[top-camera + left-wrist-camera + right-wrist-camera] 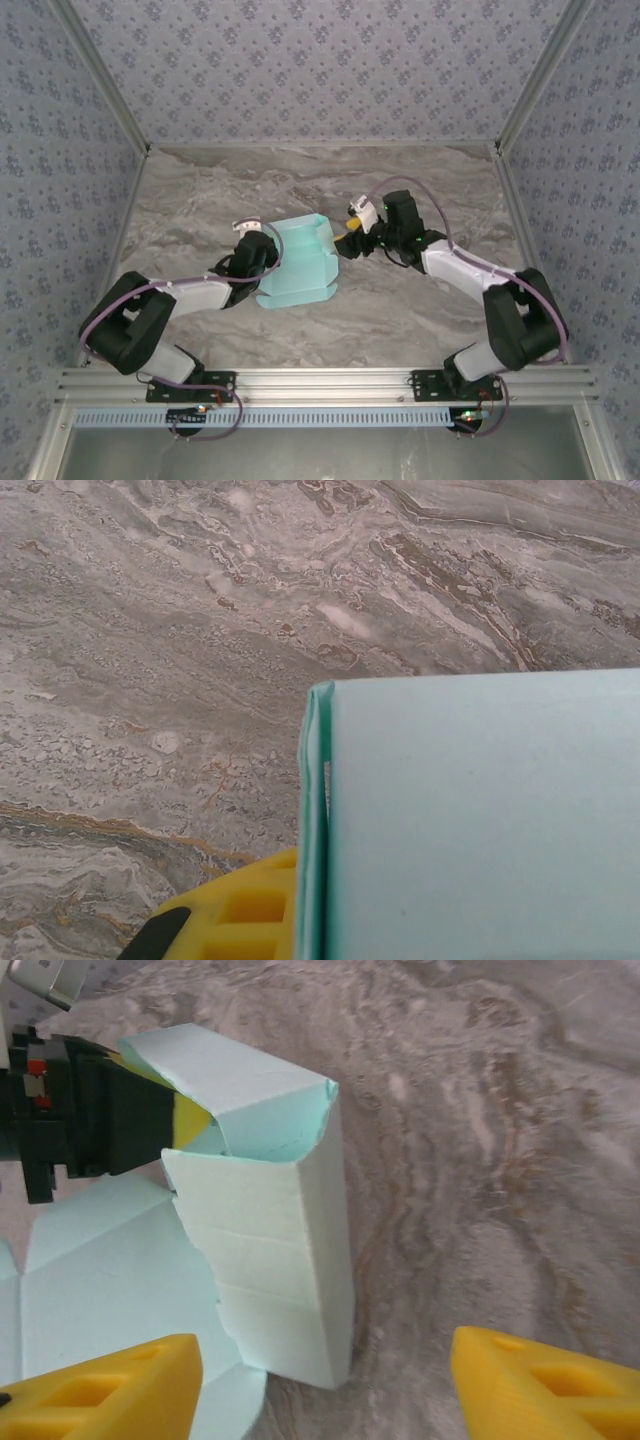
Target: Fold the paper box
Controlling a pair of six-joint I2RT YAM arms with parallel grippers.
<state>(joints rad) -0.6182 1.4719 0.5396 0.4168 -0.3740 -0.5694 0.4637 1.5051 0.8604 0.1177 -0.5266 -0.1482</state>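
Note:
The paper box [298, 262] is pale light-blue card, partly folded, with a flat panel on the table and walls standing up at its far side. My left gripper [262, 252] is shut on the box's left wall. In the left wrist view one yellow finger [240, 912] presses against the card's edge [316, 820]. The right wrist view shows that gripper [185, 1120] pinching the wall's top. My right gripper [325, 1360] is open, just right of the box [280, 1250], with the standing corner wall straight ahead between its yellow fingers [110, 1390].
The marble-patterned tabletop [420, 190] runs out to patterned walls at the back and both sides. An aluminium rail [320, 382] edges the near side, where both arm bases sit.

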